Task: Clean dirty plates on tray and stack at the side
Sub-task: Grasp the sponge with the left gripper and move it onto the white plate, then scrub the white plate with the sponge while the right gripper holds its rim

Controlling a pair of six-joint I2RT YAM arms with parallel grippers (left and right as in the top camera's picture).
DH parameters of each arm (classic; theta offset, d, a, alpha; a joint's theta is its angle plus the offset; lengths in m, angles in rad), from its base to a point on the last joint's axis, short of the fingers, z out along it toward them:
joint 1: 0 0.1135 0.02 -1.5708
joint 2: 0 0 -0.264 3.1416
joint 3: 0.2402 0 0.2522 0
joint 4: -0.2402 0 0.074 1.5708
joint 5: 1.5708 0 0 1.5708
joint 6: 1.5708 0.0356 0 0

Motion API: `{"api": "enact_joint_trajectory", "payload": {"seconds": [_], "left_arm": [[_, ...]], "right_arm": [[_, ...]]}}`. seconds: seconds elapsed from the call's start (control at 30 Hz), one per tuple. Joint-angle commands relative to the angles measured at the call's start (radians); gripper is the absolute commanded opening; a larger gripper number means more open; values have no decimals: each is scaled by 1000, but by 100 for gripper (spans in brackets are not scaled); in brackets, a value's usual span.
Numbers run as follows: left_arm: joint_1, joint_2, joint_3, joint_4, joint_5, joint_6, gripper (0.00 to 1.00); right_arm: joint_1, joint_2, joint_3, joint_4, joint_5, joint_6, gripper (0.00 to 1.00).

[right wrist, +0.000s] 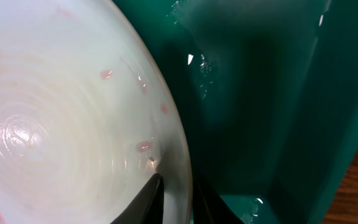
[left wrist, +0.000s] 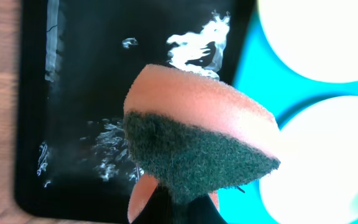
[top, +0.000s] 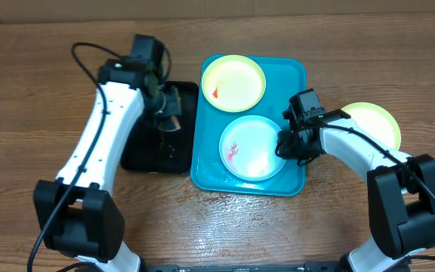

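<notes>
1. The wooden table [top: 36, 91] has open room at its far left and along the near edge.
2. The tray [top: 294, 72] lies in the middle. Its left rim is just beside the black tray [top: 146, 155], with no room between them.
3. On the tray, the yellow plate [top: 236, 75] fills the far half and the white plate [top: 255, 162] the near half. They are close together, and each has red-orange smears [top: 233, 153]. The second yellow plate [top: 376, 121] sits on the table right of the tray, partly hidden by the right arm.
4. The right gripper [top: 288, 143] is narrow. Its fingers [right wrist: 148, 202] stand one on each side of the white plate's right rim and hold it, with the tray's wall just beside them.
5. The left gripper [top: 165, 102] holds an orange and green sponge [left wrist: 197, 143] above the wet black tray.
6. In the left wrist view the plates are lost in glare, and the sponge covers most of the fingers.
</notes>
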Motion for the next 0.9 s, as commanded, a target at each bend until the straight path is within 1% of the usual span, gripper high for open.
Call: {"api": "enact_joint_trajectory", "payload": {"seconds": [0.0, 0.1, 0.2, 0.37, 0.57, 0.63, 0.67, 0.87], "left_arm": [[-74, 10, 5, 46, 42, -18, 4], [-138, 31, 5, 101, 49, -51, 4], [-218, 76, 5, 166, 117, -72, 4], [-313, 193, 5, 209, 142, -134, 4], [-325, 326, 5, 192, 200, -210, 4], [-318, 354, 5, 148, 181, -260, 4], [-316, 367, 5, 128, 162, -270, 4], [-310, 380, 11, 83, 54, -273, 4]], "right_arm": [[0, 5, -8, 0, 46, 14, 18], [0, 5, -8, 0, 46, 14, 19], [0, 5, -8, 0, 46, 14, 19], [0, 5, -8, -9, 46, 14, 20], [0, 5, -8, -15, 46, 14, 20], [0, 5, -8, -15, 46, 14, 21], [0, 5, -8, -16, 46, 14, 23], [0, 5, -7, -18, 45, 14, 24]]}}
